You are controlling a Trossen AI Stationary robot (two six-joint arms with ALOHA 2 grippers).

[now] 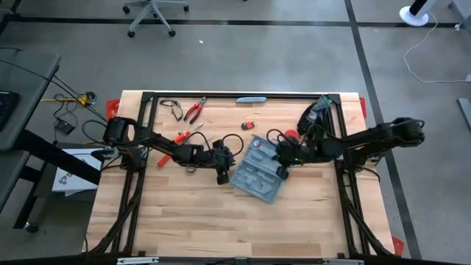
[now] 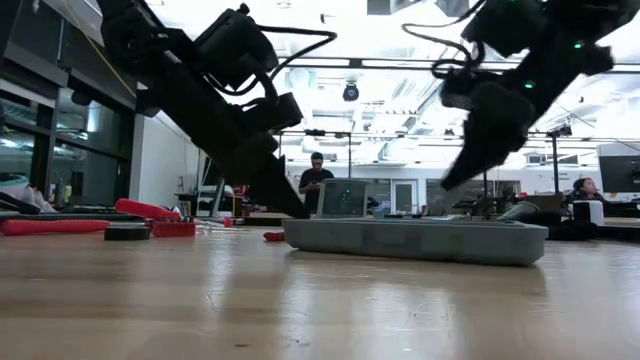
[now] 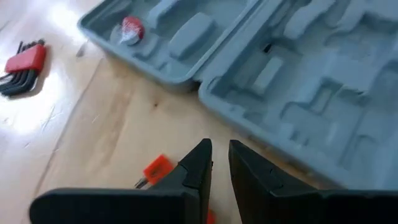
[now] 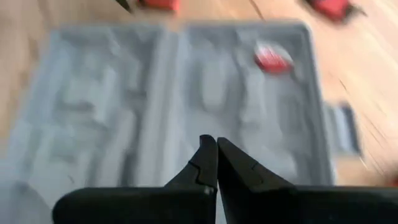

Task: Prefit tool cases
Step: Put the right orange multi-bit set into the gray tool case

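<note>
The grey-blue tool case (image 1: pixel 257 173) lies open and flat at mid-table, its moulded slots up (image 3: pixel 280 81) (image 4: pixel 155 106). A small red round piece (image 3: pixel 131 29) sits in one half. My left gripper (image 1: pixel 222 177) hangs low beside the case's left edge, slanting down, with a narrow gap between its fingertips (image 3: pixel 220 155). A small orange-red piece (image 3: pixel 155 169) shows under it. My right gripper (image 1: pixel 282 173) is shut (image 4: pixel 216 149) and hangs above the case's right part, clear of it in the low view (image 2: pixel 445 185). My left gripper shows nothing between its fingertips. The orange-red piece (image 3: pixel 155 169) lies under its finger (image 3: pixel 196 168), and whether the finger touches it I cannot tell.
Red-handled pliers (image 1: pixel 195 110) and black loops lie far left. A small red item (image 1: pixel 248 125) lies beyond the case. A red hex-key set (image 3: pixel 22 65) and other red tools (image 1: pixel 162 158) lie left. A black bundle (image 1: pixel 316 116) sits far right. A person (image 2: pixel 316 180) stands in the room behind.
</note>
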